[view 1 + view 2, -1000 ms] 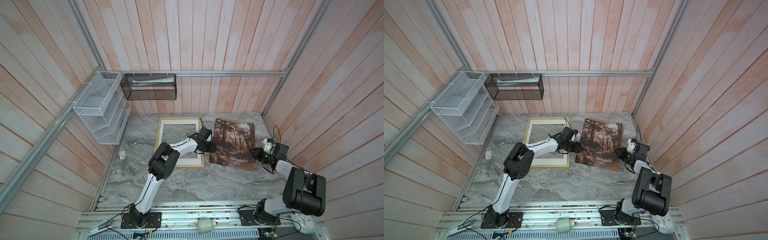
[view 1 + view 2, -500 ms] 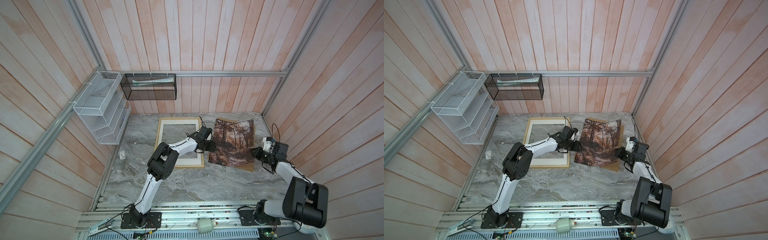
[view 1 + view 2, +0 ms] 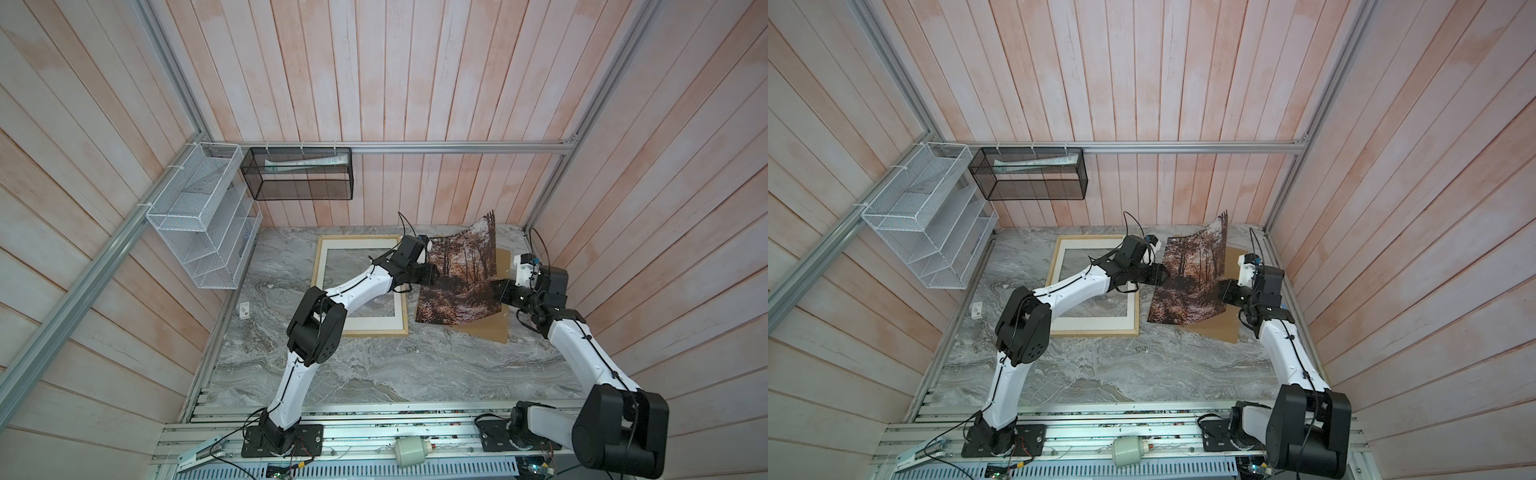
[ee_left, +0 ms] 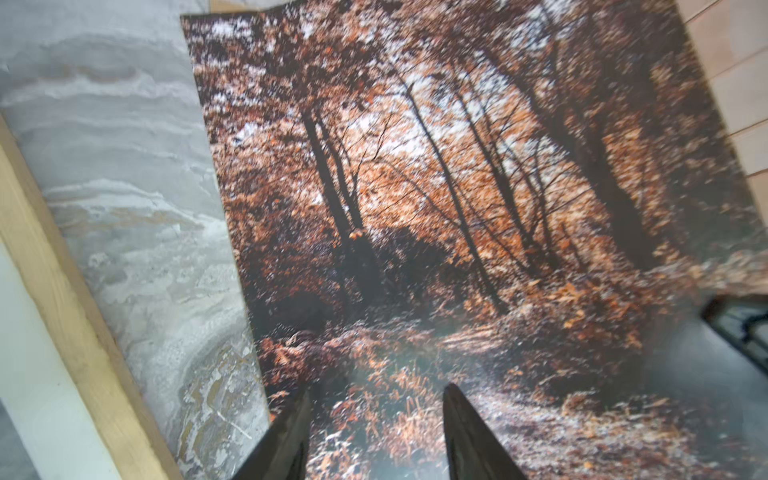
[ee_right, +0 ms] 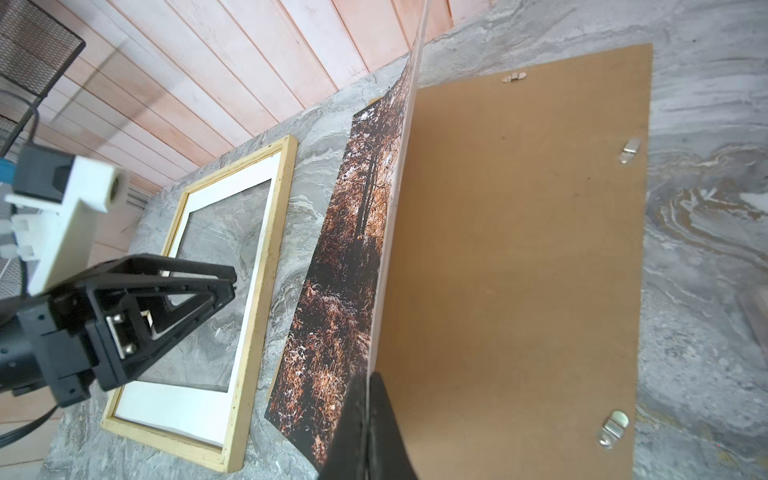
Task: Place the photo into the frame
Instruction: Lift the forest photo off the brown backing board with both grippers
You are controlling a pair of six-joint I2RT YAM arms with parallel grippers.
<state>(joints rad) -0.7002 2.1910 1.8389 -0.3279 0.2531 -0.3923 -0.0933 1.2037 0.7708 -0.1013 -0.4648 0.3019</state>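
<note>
The photo (image 3: 461, 286) is found right of centre in both top views, held by its right-hand edge in the right gripper (image 3: 497, 291). The jaws are clamped on the sheet: in the right wrist view the two black fingers (image 5: 386, 419) are seen pressed together with the thin, white-backed edge pinched between them. That side of the print is held up off the counter (image 3: 374, 374) and curls, so that its far right corner stands up in front of the back wall (image 3: 415, 83). Its left edge is laid on the marble just beside the frame (image 3: 318, 270). Beneath the raised side the brown fibreboard back (image 5: 519, 249) is seen lying flat, with small metal clips (image 5: 631, 149) along its edge. The frame is laid flat at centre-left of the top views, with a white mat (image 5: 166, 411) inside its pale wooden rails and the marble showing through the opening. The left gripper (image 4: 378, 390) is reached across the frame's right rail to the print's left part — its fingers (image 4: 469, 432) are parted and nothing is seen clamped between them. Whether they touch the sheet cannot be told.
</note>
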